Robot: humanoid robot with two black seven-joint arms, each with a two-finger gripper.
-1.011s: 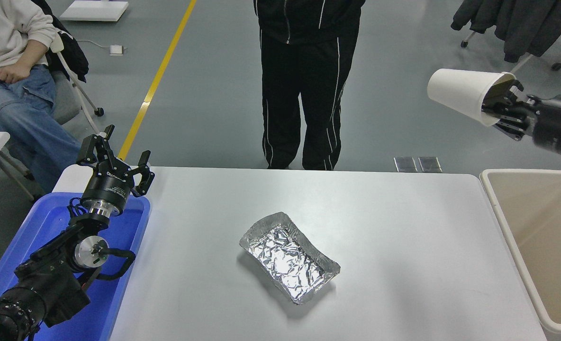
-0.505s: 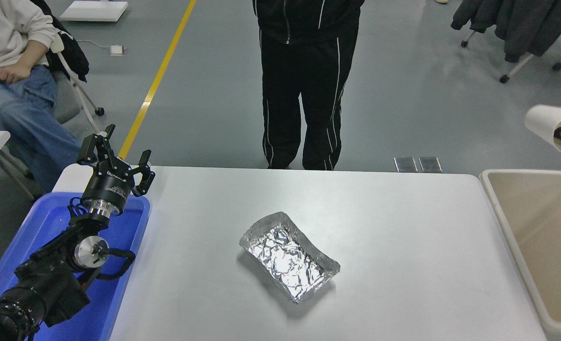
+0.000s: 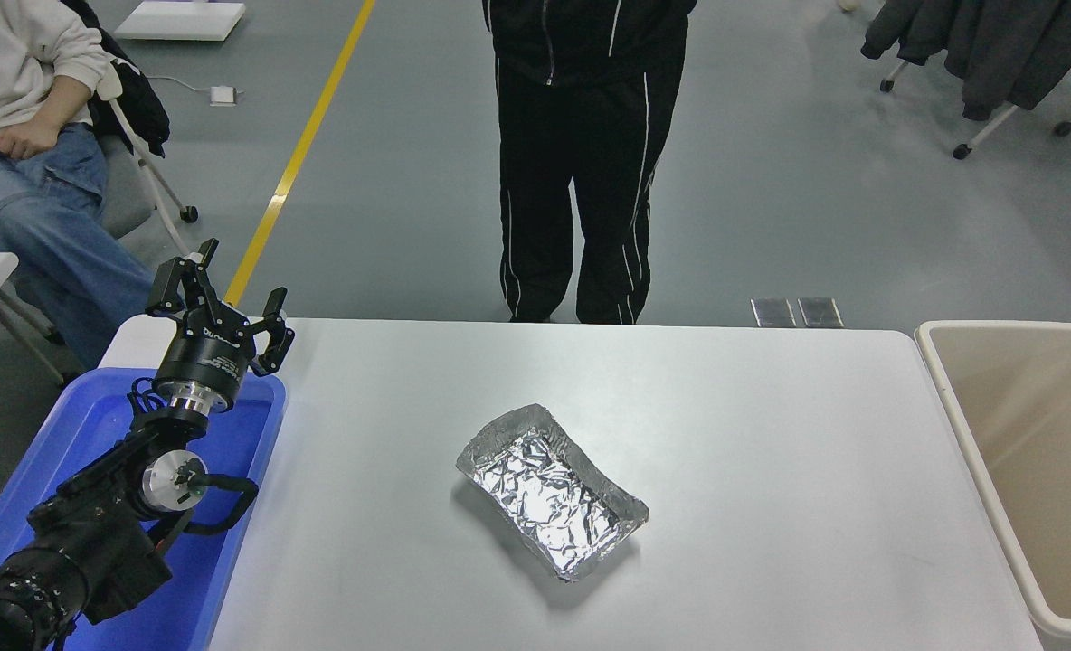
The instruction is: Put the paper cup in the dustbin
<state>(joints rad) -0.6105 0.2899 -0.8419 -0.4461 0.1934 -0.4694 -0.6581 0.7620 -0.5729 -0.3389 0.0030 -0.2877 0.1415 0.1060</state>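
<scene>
The paper cup is out of view, and so is my right gripper with its arm. The beige dustbin (image 3: 970,425) stands at the table's right edge, and the part of its inside that shows holds nothing. My left gripper (image 3: 219,294) is parked at the lower left over the blue tray, fingers spread open and empty.
A crinkled silver foil pouch (image 3: 549,488) lies in the middle of the white table (image 3: 771,452). A blue plastic tray (image 3: 92,425) sits at the left edge under my left arm. A person in black stands at the far side; another sits at the top left.
My right gripper carried the paper cup to the right and slightly down, above the dustbin's far side, then both left the picture past the right edge. The left arm has not moved.
</scene>
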